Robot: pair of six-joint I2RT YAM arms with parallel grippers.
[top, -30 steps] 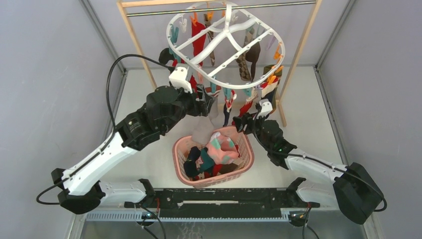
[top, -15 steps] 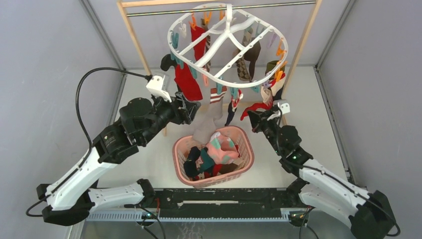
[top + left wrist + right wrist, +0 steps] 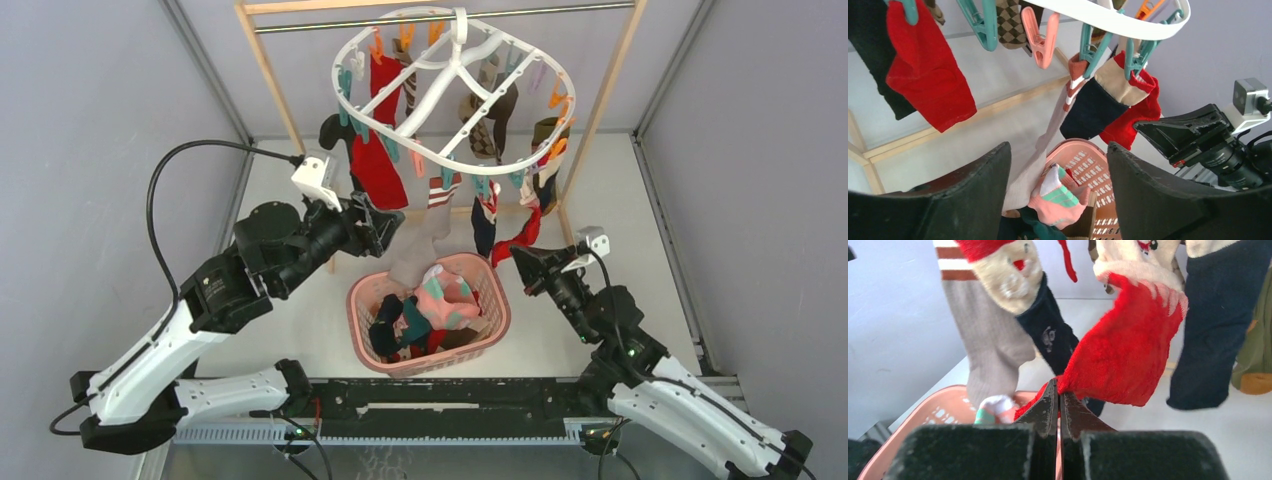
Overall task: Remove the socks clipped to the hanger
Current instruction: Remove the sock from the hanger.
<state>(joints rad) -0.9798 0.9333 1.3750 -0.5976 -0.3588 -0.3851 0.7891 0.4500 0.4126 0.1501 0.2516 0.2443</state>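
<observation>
The white oval hanger (image 3: 452,60) hangs from the rail with several socks clipped round its rim. My right gripper (image 3: 515,252) is shut on the toe of a fuzzy red sock (image 3: 1128,355), which stretches up to a teal clip (image 3: 1135,57) on the near rim. Beside it hang a navy sock (image 3: 1050,337) and a long grey sock (image 3: 988,335) with a striped cuff. My left gripper (image 3: 1058,147) stands open and holds nothing, below and left of the rim, near a plain red sock (image 3: 928,80).
A pink lattice basket (image 3: 495,300) holding several loose socks stands between the arms, under the hanger's near edge. The wooden posts (image 3: 270,75) of the rail frame rise on both sides of the hanger. Grey walls close in left and right.
My right gripper has shut on the red sock's toe and drawn back toward the near right. My left arm has pulled away leftward from the hanger. The hanger has swung.
</observation>
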